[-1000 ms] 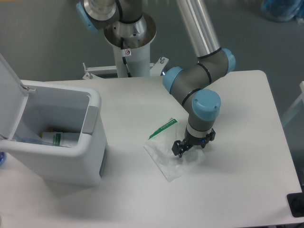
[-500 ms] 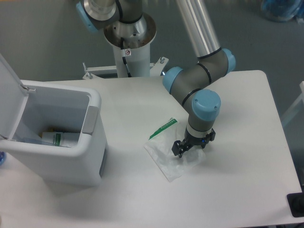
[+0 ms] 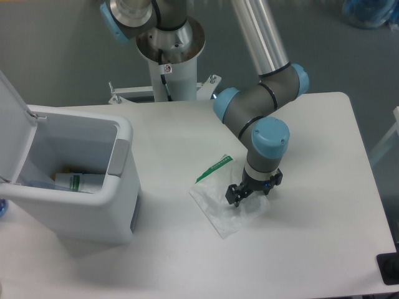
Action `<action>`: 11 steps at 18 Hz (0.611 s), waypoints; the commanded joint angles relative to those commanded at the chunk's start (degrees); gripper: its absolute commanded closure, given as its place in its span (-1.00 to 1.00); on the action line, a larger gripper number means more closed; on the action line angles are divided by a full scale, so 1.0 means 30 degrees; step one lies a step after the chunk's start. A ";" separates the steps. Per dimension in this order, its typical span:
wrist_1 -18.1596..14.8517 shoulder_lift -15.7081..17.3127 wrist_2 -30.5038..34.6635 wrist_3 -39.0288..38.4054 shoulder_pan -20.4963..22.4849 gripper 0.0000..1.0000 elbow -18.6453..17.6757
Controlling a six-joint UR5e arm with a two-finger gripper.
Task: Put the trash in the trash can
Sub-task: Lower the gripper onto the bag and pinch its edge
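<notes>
The crinkled clear plastic bag (image 3: 219,208) with a green strip edge (image 3: 214,168) lies flat on the white table (image 3: 312,249), right of the trash can. My gripper (image 3: 250,194) points straight down onto the bag's right part, its fingers apart and low at the bag. The white boxy trash can (image 3: 93,215) stands at the left with its lid (image 3: 11,128) swung up and a grey side panel (image 3: 119,157). A bottle (image 3: 78,182) lies inside it on the bottom.
The robot's base column (image 3: 168,62) stands behind the table's far edge. A dark object (image 3: 389,268) sits at the table's right front corner. The table's right edge runs close to the arm.
</notes>
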 joint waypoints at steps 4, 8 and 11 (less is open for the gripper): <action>0.0088 0.0000 0.0000 -0.0029 0.0000 -0.87 0.0000; 0.0117 0.0000 0.0000 -0.0029 0.0000 -0.82 0.0000; 0.0117 0.0029 0.0000 -0.0029 0.0000 -0.77 0.0000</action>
